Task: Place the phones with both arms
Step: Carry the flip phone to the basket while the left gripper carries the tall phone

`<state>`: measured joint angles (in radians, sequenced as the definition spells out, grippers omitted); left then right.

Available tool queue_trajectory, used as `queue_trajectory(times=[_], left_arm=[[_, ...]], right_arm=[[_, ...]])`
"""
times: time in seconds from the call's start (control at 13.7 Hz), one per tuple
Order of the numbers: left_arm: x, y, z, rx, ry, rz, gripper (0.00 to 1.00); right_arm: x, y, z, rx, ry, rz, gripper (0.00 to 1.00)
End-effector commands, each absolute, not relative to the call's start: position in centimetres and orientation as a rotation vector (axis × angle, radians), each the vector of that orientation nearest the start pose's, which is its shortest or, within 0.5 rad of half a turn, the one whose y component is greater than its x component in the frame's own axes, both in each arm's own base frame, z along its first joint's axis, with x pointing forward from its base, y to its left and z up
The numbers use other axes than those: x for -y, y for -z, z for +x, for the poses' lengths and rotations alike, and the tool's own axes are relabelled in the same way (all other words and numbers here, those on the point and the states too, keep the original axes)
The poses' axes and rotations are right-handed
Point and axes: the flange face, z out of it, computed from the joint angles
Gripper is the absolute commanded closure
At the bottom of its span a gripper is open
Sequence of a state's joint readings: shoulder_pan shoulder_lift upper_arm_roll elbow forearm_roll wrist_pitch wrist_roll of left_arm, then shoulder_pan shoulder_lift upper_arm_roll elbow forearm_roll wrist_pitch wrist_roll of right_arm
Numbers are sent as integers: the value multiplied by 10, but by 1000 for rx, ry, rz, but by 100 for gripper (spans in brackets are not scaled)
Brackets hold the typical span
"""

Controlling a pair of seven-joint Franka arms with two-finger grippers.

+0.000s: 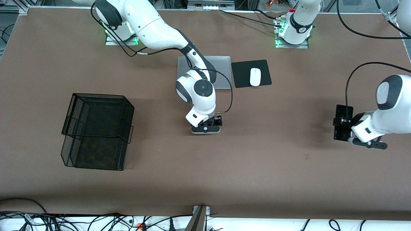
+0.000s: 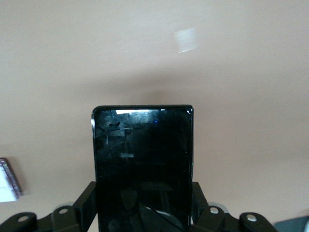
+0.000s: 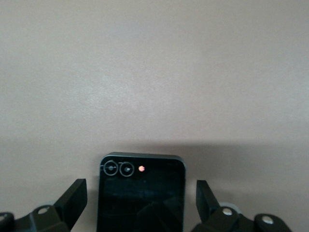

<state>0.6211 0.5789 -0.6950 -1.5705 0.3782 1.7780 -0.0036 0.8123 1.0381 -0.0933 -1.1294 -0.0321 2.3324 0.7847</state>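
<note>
Black slab (image 2: 143, 164), stiff and slippery, clamped edgewise in left gripper (image 2: 144, 212); right gripper (image 3: 140, 205) apart, straddling small phone (image 3: 141, 193) on desk (image 1: 257, 166).

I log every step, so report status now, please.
Left hand shut on long black phone. Right hand open around small black phone on table. Wire basket stands apart.

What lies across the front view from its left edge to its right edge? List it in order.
black mesh basket → right gripper, open → white mouse → black phone, held in the left gripper
</note>
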Motion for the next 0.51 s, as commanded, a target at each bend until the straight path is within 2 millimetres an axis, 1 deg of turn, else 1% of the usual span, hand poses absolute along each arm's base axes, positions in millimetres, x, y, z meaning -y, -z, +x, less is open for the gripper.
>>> queue_trajectory(times=[0.0, 0.07, 0.15, 0.22, 0.29, 0.37, 0.44], left_arm=[[-20, -365, 663, -184, -350, -3121, 69], [-20, -367, 665, -186, -344, -3119, 69], [-19, -369, 665, -184, -346, -3119, 69], [-19, -369, 665, -184, -345, -3118, 69], [-19, -369, 665, -184, -345, -3117, 69], [-20, -369, 665, -183, -343, -3118, 70], [-19, -369, 665, -183, -343, -3119, 70]], right_arm=[[-539, -178, 570, -16, 307, -3061, 0], [-538, -174, 569, -16, 301, -3066, 2], [-537, -175, 570, -11, 298, -3070, 38], [-537, -176, 570, -5, 294, -3074, 77], [-536, -181, 571, -7, 296, -3073, 96], [-532, -187, 574, -17, 280, -3091, 100], [-528, -200, 575, -23, 247, -3120, 100]])
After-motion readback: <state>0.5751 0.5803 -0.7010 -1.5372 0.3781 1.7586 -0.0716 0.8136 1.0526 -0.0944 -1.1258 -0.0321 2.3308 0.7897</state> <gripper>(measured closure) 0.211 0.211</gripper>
